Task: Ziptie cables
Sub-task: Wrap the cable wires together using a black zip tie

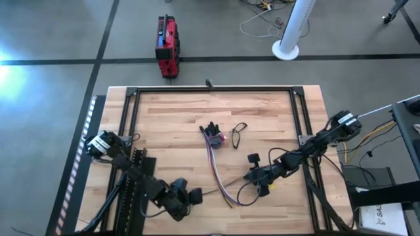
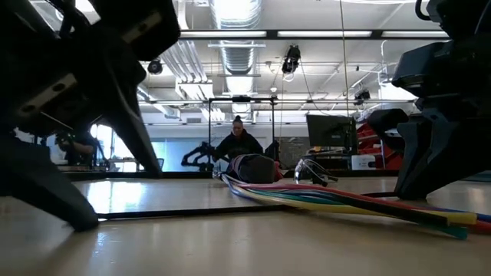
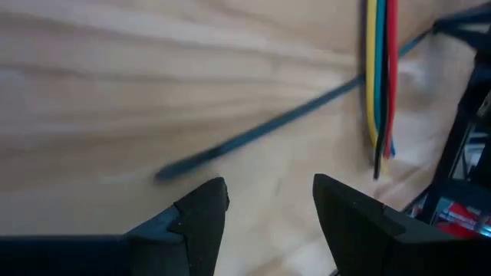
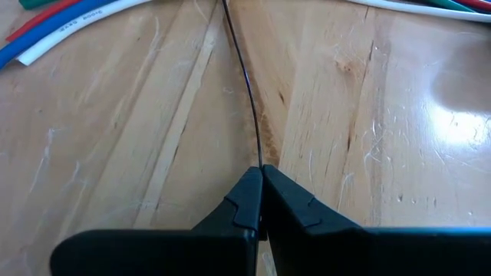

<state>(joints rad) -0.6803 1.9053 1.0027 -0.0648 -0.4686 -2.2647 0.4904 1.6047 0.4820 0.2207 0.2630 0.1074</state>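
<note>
The cables (image 1: 216, 164) lie as a loose coloured bundle in the table's middle. Their far end (image 1: 210, 131) lies at black work gloves and their loose tips (image 3: 380, 92) are near. The ziptie (image 1: 226, 185), a thin dark strap, lies flat on the wood and passes under the cables near those tips (image 2: 184, 213). My right gripper (image 1: 253, 176) is shut on the ziptie's right end. My left gripper (image 1: 195, 195) stands open just short of the ziptie's left end (image 3: 165, 175), touching nothing. My right gripper pinches the ziptie's right end (image 4: 259, 159) between its two fingertips (image 4: 249, 192). The fingers come low from the table's right and lie along the strap. The strap runs away from them flat on the wood and goes under the cables (image 4: 61, 27).
A pair of safety glasses (image 1: 238, 131) lies right of the gloves. A black frame (image 1: 210, 90) borders the table's far and side edges. Beyond the table, a red device (image 1: 167, 46) and a white stand base (image 1: 287, 49) sit on the floor. A person (image 2: 238, 142) sits far behind.
</note>
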